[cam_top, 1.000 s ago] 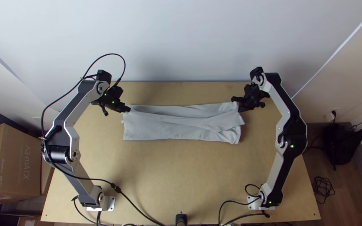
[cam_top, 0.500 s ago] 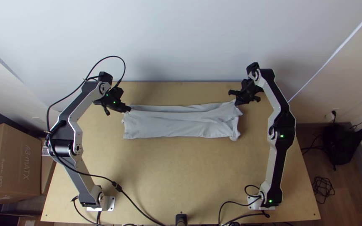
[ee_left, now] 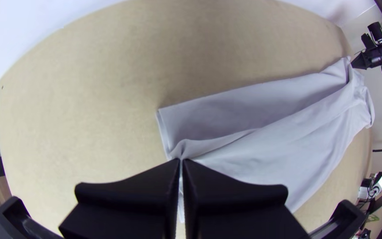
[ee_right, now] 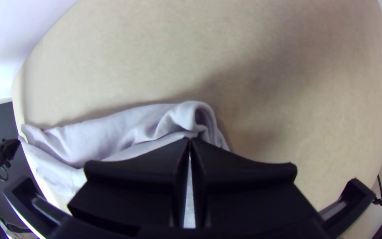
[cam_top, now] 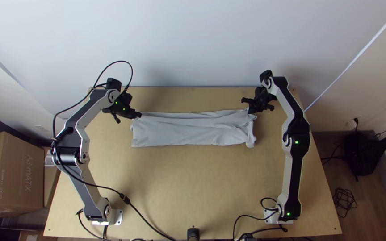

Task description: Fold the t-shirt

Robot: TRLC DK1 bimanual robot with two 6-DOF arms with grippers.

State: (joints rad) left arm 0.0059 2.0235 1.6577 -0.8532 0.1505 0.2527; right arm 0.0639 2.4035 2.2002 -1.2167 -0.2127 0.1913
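T-shirt [cam_top: 179, 134], narrow strip, long axis left-right

A pale grey t-shirt [cam_top: 179, 134] lies folded into a long, wrinkled strip across the wooden table's far half.

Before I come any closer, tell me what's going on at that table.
Two robot arms appear to be folding a pale grey fabric t-shirt on a light wooden table. The left gripper is closed on one end of it, the right gripper on the other. The shirt lies between them as a long, narrow, creased strip, rumpled near the right gripper.
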